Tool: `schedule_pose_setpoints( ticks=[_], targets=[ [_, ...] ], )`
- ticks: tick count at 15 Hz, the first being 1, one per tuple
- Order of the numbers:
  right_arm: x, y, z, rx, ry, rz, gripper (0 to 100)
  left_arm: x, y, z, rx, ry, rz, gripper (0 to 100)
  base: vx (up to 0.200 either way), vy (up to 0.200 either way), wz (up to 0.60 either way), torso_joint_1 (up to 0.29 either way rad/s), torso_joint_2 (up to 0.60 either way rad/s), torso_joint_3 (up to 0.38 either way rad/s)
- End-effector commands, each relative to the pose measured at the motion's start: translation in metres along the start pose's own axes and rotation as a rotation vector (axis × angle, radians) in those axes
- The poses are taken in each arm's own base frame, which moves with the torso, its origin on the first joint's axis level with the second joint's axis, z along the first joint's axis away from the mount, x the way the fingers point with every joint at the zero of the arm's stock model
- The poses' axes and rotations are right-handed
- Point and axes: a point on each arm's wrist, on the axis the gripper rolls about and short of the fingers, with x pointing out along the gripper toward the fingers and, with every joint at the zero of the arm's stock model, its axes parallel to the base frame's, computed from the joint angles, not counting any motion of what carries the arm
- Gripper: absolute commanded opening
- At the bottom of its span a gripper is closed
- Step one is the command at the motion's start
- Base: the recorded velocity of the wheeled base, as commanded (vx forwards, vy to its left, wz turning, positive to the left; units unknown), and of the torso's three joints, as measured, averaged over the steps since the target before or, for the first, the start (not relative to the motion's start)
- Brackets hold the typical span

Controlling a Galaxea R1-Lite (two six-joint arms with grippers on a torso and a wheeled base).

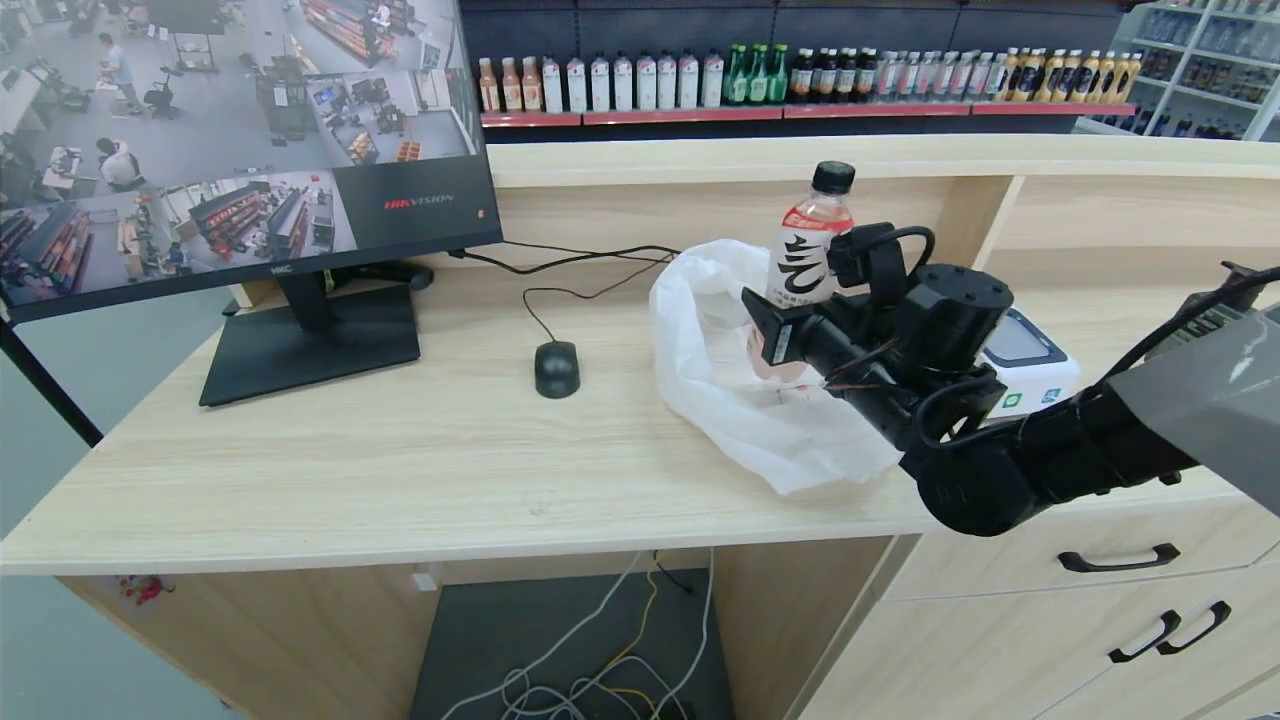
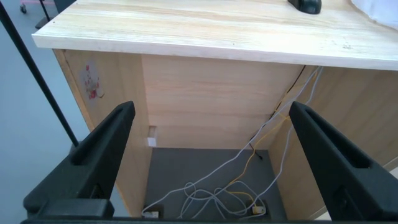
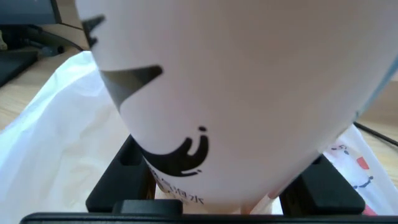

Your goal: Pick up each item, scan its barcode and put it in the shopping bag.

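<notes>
A clear drink bottle (image 1: pixel 812 240) with a black cap and a white label stands upright in my right gripper (image 1: pixel 788 345), which is shut on its lower part. The bottle's base sits at the mouth of the white plastic shopping bag (image 1: pixel 720 380) lying on the wooden counter. In the right wrist view the bottle (image 3: pixel 236 81) looms between the black fingers (image 3: pixel 115 183), with the bag (image 3: pixel 50 137) beneath. My left gripper (image 2: pixel 211 162) hangs open in front of the counter's front edge (image 2: pixel 186 37), nothing between its fingers.
A white scanner box (image 1: pixel 1035 365) stands right of the bag, behind my right arm. A black mouse (image 1: pixel 556 368) and a monitor (image 1: pixel 230 150) occupy the counter's left half. Loose cables (image 2: pixel 217 193) lie under the counter. Drawers (image 1: pixel 1120 560) are at lower right.
</notes>
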Motion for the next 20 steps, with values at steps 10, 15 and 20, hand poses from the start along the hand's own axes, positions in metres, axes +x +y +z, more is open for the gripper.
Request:
schedule_pose_setpoints(
  ticks=[10,15,20],
  targets=[
    [0.010,-0.001,-0.023,0.021,0.034,-0.007,0,0.000,0.000,0.000,0.000,0.000,0.001,100,0.000,0.000,0.00,0.000,0.00,0.000],
    [0.012,0.000,-0.031,0.046,0.046,-0.010,0,0.000,0.000,0.000,0.000,0.000,0.001,100,0.000,0.000,0.00,0.000,0.00,0.000],
    [0.013,0.001,-0.037,0.030,0.059,-0.011,0,0.000,0.000,0.000,0.000,0.000,0.001,100,0.000,0.000,0.00,0.000,0.00,0.000]
  ],
)
